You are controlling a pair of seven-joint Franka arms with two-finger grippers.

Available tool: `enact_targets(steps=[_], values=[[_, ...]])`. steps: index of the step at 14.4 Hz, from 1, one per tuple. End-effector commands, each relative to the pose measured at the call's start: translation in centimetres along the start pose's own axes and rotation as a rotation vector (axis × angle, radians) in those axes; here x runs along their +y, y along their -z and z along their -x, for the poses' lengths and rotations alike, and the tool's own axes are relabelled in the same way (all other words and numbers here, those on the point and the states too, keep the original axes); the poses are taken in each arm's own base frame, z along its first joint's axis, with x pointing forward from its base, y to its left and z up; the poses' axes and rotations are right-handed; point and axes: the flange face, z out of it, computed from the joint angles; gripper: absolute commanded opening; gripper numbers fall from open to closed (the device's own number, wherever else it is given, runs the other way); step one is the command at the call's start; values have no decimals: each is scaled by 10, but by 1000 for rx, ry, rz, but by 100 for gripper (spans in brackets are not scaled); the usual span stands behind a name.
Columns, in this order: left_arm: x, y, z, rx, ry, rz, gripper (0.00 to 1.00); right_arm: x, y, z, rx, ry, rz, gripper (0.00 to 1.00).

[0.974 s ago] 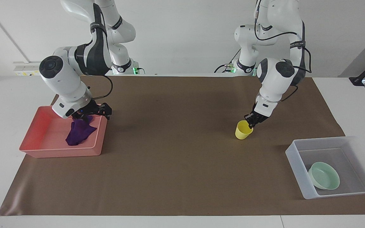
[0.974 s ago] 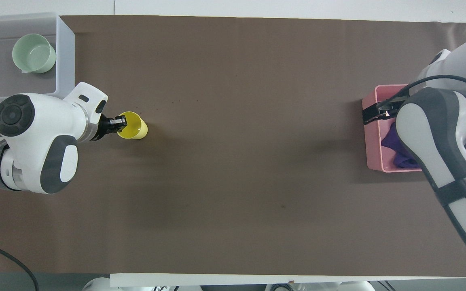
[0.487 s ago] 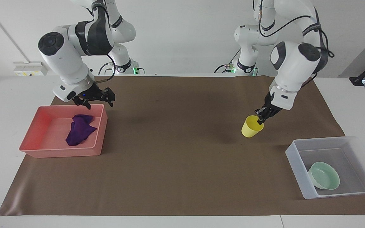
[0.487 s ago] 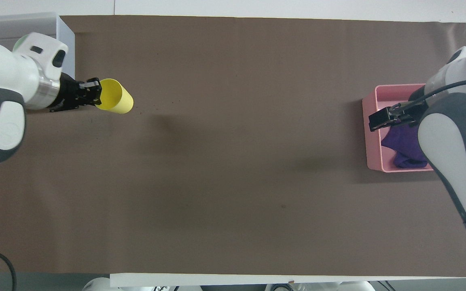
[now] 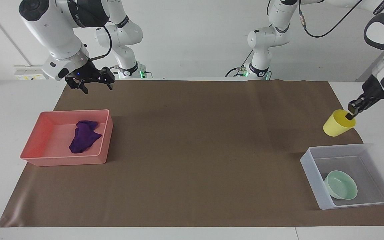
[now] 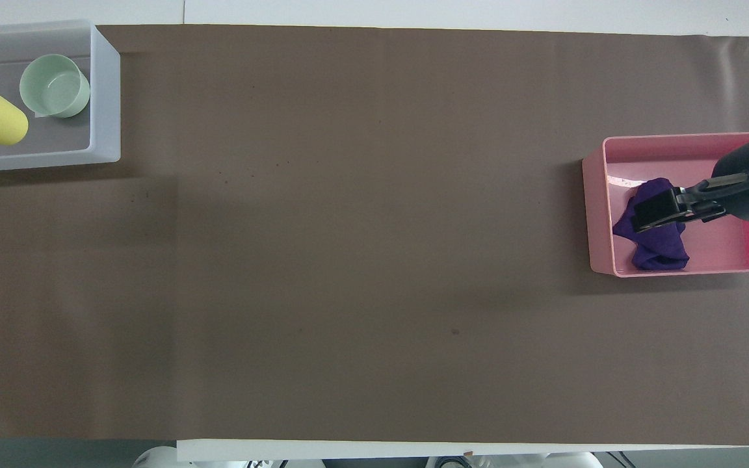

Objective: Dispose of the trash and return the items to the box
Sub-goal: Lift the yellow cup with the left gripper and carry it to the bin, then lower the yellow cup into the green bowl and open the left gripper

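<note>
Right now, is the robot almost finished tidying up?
Nearly. The wrinkly purple cloth lies in the pink rectangular tray, and the right gripper, open, is above the table. The mint-green round bowl sits in the clear plastic bin. The left gripper holds the yellow plastic cup; it needs placing inside.

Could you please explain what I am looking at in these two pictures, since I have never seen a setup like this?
These are two robot arms at a table covered by a brown mat. One camera faces the robots from across the table; the other looks down from above them. The left gripper is up in the air, shut on the rim of a yellow cup, over the clear box, where a mint-green bowl already lies. The right gripper, open and empty, is raised above the pink tray, which holds a purple cloth.
</note>
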Motion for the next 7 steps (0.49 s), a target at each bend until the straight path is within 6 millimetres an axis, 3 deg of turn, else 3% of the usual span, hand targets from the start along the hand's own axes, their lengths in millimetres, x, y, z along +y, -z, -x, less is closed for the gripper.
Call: enact_targets(steps=[1,6,7], values=[[-22,-51,-45,55,54,39,0,0,-1,0,-12,24,-1,100],[-18,-126,-70,91,66,62,0,2,-1,1,-10,18,-2,100],[-18,-134,-75,111,68,65,0,4,0,1,-10,15,-2,100]])
